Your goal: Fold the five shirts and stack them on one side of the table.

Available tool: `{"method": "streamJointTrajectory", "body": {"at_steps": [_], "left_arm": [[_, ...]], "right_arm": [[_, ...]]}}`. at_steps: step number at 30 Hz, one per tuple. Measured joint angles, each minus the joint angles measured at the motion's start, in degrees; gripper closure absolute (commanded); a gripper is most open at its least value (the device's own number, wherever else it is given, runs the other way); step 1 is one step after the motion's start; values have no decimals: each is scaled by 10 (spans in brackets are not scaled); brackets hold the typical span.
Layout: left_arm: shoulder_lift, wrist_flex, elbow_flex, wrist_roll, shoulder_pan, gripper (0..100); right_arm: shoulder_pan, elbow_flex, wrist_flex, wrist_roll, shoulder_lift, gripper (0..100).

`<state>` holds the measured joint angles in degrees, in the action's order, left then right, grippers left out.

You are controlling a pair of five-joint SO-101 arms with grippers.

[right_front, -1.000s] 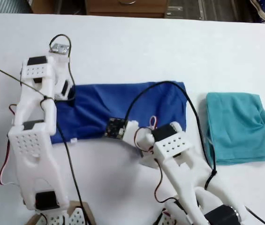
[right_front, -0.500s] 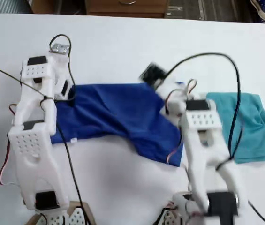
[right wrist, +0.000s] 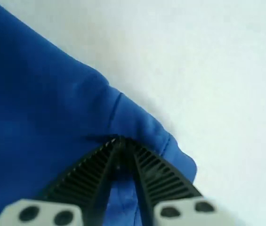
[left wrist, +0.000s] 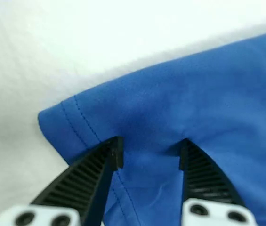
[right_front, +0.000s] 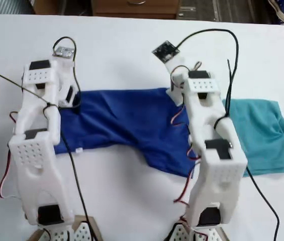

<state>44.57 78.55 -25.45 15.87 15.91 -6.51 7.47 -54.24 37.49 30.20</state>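
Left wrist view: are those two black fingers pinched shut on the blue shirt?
No, the left gripper is open, with a clear stretch of the blue shirt showing between its tips.

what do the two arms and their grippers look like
Both the left arm and right arm are white plastic with panels of small round holes, trailing loose black and red cables. The left gripper and right gripper are black, ribbed and tapered, on white bases.
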Motion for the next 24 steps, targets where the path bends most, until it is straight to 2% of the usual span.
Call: {"method": "streamJointTrajectory", "body": {"at_steps": [8, 15, 20, 24], "left_arm": [[0, 0, 0, 0, 0, 789], [0, 0, 0, 0, 0, 789], [0, 0, 0, 0, 0, 789], [0, 0, 0, 0, 0, 789]], "right_arm": [[47, 161, -56, 0, 113, 978], [36, 250, -136, 0, 135, 977], [13, 322, -239, 0, 121, 975], [-11, 355, -365, 1, 64, 974]]}}
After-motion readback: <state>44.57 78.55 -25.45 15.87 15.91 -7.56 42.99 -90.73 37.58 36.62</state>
